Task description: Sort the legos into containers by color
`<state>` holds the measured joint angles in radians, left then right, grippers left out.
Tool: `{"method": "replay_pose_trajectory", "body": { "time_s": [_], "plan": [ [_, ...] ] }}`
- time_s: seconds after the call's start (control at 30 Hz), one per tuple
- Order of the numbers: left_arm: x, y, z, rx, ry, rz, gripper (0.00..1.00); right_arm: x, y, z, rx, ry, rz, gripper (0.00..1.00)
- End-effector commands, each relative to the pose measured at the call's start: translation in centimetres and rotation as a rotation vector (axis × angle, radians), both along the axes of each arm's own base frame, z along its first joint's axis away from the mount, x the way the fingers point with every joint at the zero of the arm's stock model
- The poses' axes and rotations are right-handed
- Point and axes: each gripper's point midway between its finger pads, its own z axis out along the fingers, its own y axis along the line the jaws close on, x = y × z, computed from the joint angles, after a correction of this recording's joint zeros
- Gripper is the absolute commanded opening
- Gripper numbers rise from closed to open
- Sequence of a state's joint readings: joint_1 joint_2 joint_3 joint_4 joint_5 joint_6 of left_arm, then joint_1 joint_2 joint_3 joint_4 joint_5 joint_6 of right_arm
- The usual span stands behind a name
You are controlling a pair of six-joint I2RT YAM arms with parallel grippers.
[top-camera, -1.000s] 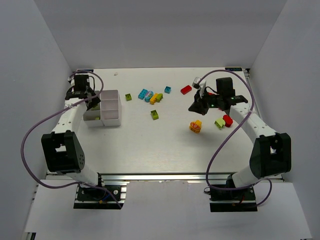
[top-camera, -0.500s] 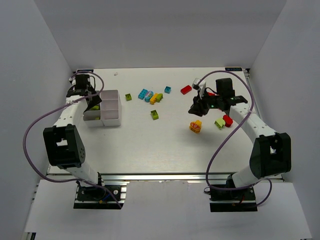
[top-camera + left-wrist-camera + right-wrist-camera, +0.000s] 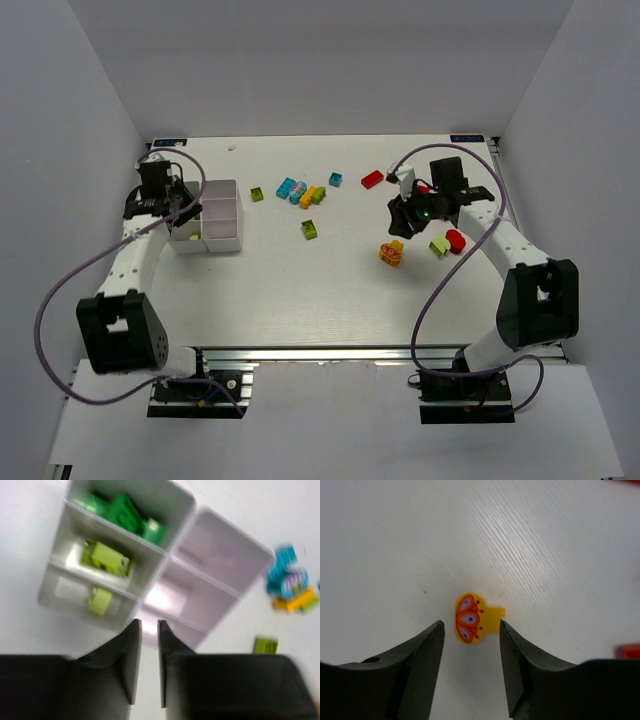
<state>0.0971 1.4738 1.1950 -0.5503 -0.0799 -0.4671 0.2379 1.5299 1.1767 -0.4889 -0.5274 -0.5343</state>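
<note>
Noted yellow brick (image 3: 472, 618) flat on tabletop (image 3: 395, 540), framed between fingers of released right claw (image 3: 470, 630), touching neither. Noted left claw (image 3: 149, 630) partly open, empty, at tray (image 3: 170, 555) edge; green bricks (image 3: 125, 515) and lime bricks (image 3: 106, 560) in adjoining compartments.

The white table (image 3: 300, 290) carries the compartment tray (image 3: 222, 246) at far left, a mixed brick cluster (image 3: 303, 192) centre-rear, a lime brick (image 3: 310, 229) just nearer, and a yellow-orange brick (image 3: 391, 253) at right.
</note>
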Motion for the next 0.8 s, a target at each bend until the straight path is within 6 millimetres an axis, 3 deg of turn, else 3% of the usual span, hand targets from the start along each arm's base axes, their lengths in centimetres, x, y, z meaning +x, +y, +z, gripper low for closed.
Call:
{"method": "replay_pose_trajectory", "body": {
  "time_s": [0.0, 0.03, 0.1, 0.17, 0.2, 0.3, 0.33, 0.47, 0.5, 0.6, 0.73, 0.77],
  "plan": [
    [-1.7, -3.5, 3.4, -0.155, -0.147, -0.095, 0.41, 0.4, -4.3, -1.5, -0.178, 0.071, -0.130, 0.53],
    [-2.8, -3.7, 2.3, -0.169, -0.130, -0.092, 0.50, 0.3, -5.2, -1.8, -0.201, 0.094, -0.152, 0.57],
    [-4.3, -4.5, 3.4, -0.195, -0.178, -0.106, 0.65, -0.6, -7.2, -2.7, -0.255, 0.162, -0.200, 0.63],
    [-5.5, -4.8, 2.7, -0.207, -0.175, -0.108, 0.67, -1.0, -8.3, -3.0, -0.285, 0.176, -0.206, 0.72],
    [-6.1, -5.1, 3.5, -0.214, -0.203, -0.118, 0.68, -1.5, -9.2, -3.5, -0.326, 0.176, -0.215, 0.79],
    [-7.3, -5.5, 3.1, -0.234, -0.198, -0.120, 0.68, -1.8, -10.4, -3.8, -0.403, 0.128, -0.133, 0.85],
    [-7.7, -5.8, 3.4, -0.243, -0.208, -0.131, 0.69, -2.2, -10.7, -3.8, -0.426, 0.118, -0.085, 0.90],
    [-8.5, -6.5, 3.3, -0.279, -0.217, -0.148, 0.69, -2.4, -12.2, -3.0, -0.502, -0.062, 0.228, 0.89],
    [-8.7, -6.6, 3.1, -0.284, -0.214, -0.152, 0.69, -2.5, -12.2, -2.8, -0.523, -0.159, 0.412, 0.89],
    [-9.0, -7.0, 2.8, -0.293, -0.206, -0.168, 0.70, -3.3, -14.0, -3.6, -0.547, -0.298, 0.677, 0.90],
    [-9.4, -7.1, 2.7, -0.297, -0.197, -0.177, 0.71, -2.5, -15.8, -4.3, -0.499, -0.324, 0.808, 0.90],
    [-9.5, -7.2, 2.7, -0.299, -0.202, -0.181, 0.72, -1.1, -16.4, -2.9, -0.502, -0.353, 0.805, 0.90]
  ]
}}
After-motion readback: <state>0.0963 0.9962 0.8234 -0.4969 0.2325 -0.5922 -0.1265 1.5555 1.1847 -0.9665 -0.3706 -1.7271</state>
